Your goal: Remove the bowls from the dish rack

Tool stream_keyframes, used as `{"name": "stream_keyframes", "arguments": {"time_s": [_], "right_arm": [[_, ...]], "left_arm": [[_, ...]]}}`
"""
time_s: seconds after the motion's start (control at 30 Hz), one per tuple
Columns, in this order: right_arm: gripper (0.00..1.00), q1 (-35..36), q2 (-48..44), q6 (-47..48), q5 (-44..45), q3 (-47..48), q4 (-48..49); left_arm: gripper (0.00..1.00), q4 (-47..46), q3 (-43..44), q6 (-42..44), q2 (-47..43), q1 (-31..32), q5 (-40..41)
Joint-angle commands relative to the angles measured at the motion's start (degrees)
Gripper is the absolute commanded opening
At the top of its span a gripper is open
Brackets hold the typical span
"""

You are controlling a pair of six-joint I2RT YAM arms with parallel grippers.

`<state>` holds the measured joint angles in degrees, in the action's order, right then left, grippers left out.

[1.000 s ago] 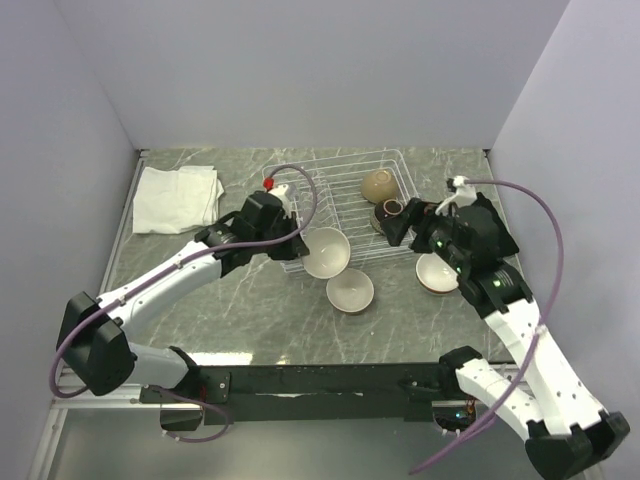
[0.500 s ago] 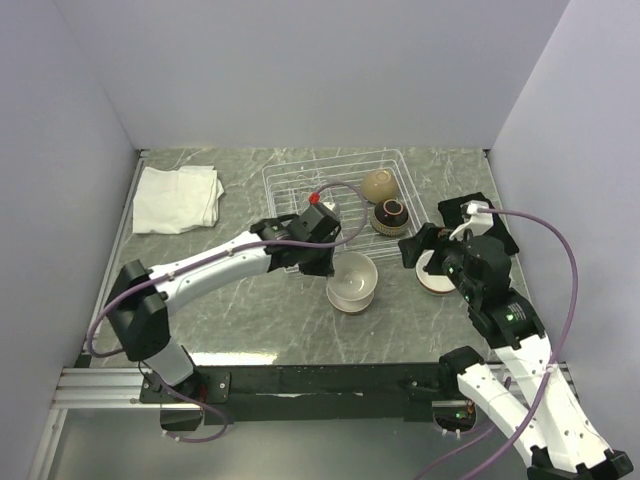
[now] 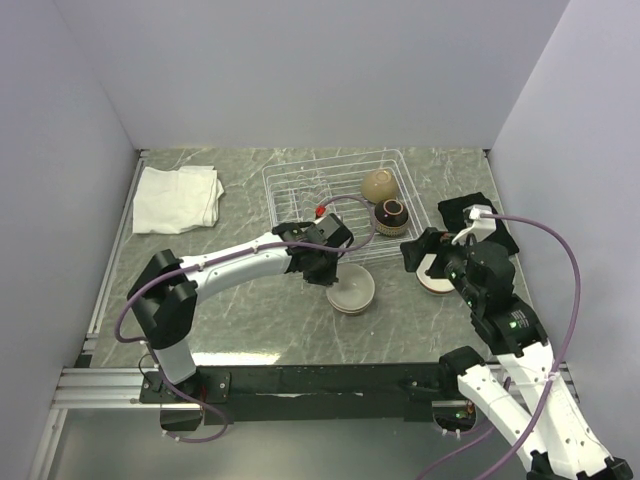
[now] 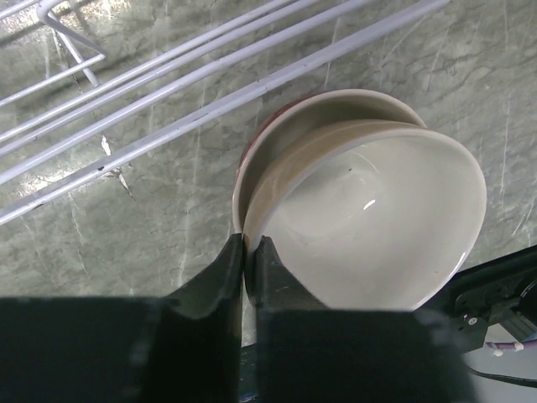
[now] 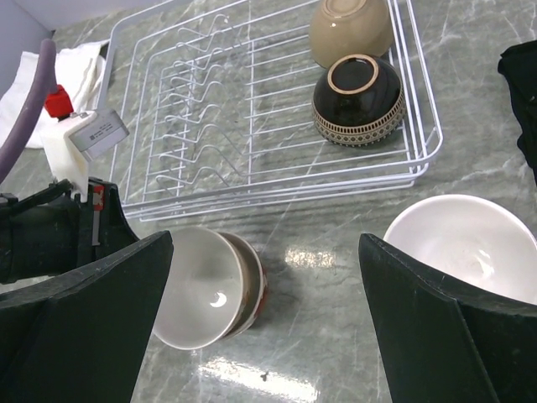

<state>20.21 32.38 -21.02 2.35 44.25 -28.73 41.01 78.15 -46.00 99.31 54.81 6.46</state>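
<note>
My left gripper [image 3: 327,266] is shut on the rim of a cream-inside bowl [image 4: 369,227]. The bowl sits tilted inside a dark red patterned bowl [image 4: 252,147] on the table in front of the dish rack [image 3: 335,155]; both show in the right wrist view [image 5: 205,285]. A tan bowl [image 3: 379,184] and a black-brown bowl [image 3: 391,213] lie upside down at the rack's right end, also seen from the right wrist as tan [image 5: 348,29] and black-brown [image 5: 359,99]. My right gripper [image 3: 418,255] is open and empty above the table, beside a white-inside bowl [image 3: 437,280].
A folded white cloth [image 3: 178,197] lies at the back left. A black cloth [image 3: 470,205] lies right of the rack. The rack's front wires [image 4: 168,98] run just behind the stacked bowls. Walls close the table on three sides.
My left gripper has carried the cream-inside bowl right and down from the rack's front into the dark red bowl. My right gripper drew back from the rack, then slowed.
</note>
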Motion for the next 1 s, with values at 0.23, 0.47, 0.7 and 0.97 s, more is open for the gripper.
{"name": "stream_keyframes", "arguments": {"time_s": [0.23, 0.47, 0.7, 0.97], "right_arm": [[1.0, -0.3, 3.5, 1.1, -4.7, 0.2, 2.8], [1.0, -0.3, 9.6, 1.6, -4.6, 4.2, 2.1], [1.0, -0.3, 23.7, 5.6, -4.5, 13.8, -1.3], [1.0, 0.4, 44.3, 10.9, 2.2, 26.7, -6.0]], "left_arm": [[0.53, -6.6, 0.1, -1.1, -4.3, 1.0, 1.2], [0.82, -10.0, -3.5, -1.5, -12.9, 0.9, 4.9], [0.99, -16.8, -12.6, 0.1, -26.7, -3.0, 9.6], [0.99, -19.8, -28.5, 5.3, -45.0, -23.6, 9.5]]}}
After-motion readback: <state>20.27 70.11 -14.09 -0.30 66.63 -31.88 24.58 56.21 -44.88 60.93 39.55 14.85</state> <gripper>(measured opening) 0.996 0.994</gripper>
